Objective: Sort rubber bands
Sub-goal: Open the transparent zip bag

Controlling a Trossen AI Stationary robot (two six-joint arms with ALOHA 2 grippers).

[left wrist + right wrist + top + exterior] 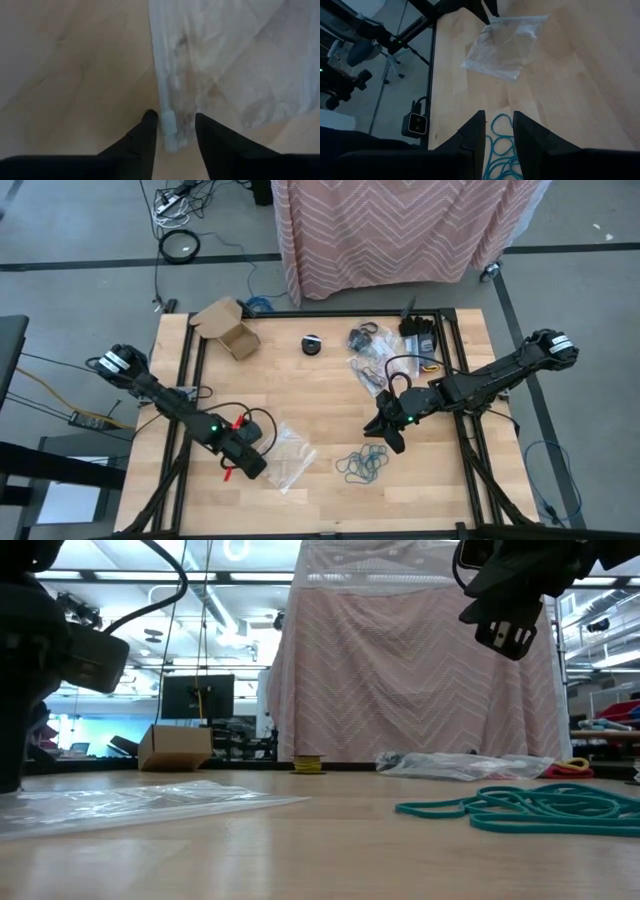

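While the right tool [496,127] hangs part-open above teal rubber bands [362,466], left tool [176,129] open astride clear bag [285,452].

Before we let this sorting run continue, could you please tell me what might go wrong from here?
1. The left pincer, open, straddles the edge of the clear crinkly plastic bag; closing or lifting could drag the bag instead of a band.
2. The right pincer hangs above the tangled pile of thin teal rubber bands; a grab may lift several at once.
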